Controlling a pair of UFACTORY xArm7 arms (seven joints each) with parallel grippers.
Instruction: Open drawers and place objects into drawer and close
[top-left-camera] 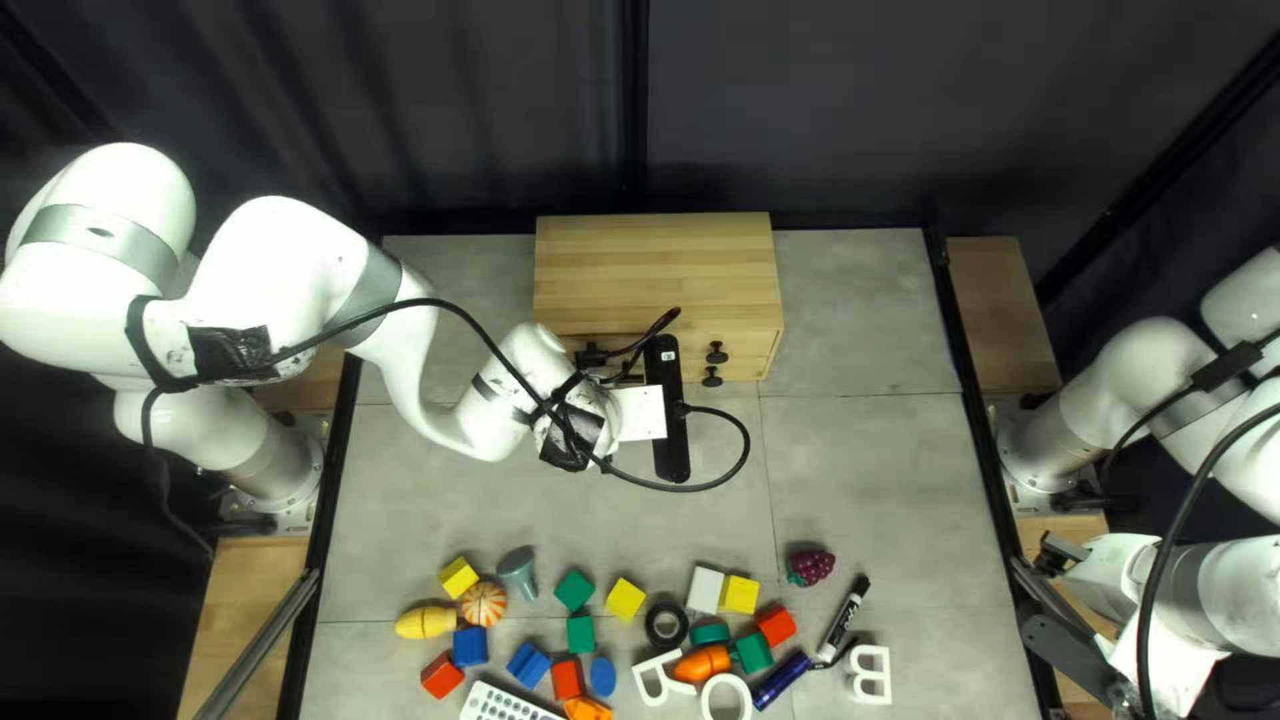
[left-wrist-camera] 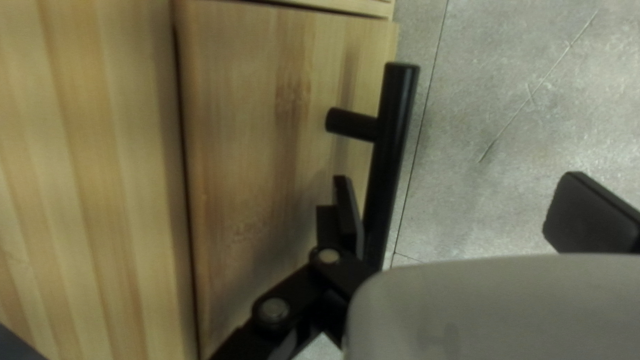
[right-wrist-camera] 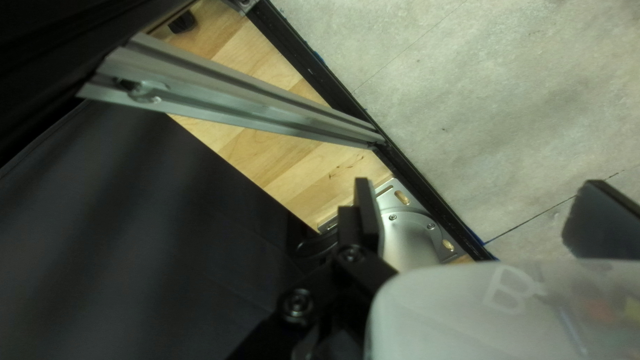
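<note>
Black handle (left-wrist-camera: 395, 133): one end hidden. White keyboard (top-left-camera: 507, 706), right arm (top-left-camera: 1158, 367): cut off by edge.

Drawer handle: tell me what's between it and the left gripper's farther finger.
Only bare tabletop shows between the handle and that finger, in the left wrist view.

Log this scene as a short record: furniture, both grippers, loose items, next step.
furniture: wooden cabinet at the table's far side
drawer_front: black bar handle; no drawer looks pulled out, though the left arm hides part of the front
left_gripper: left gripper open, handle between its fingers, one finger close on the drawer side
right_gripper: right gripper open, nothing between its fingers
loose_items: colored blocks, toy grapes, marker, black ring, others, toward the near edge
next_step: probably close on the handle and pull
</note>
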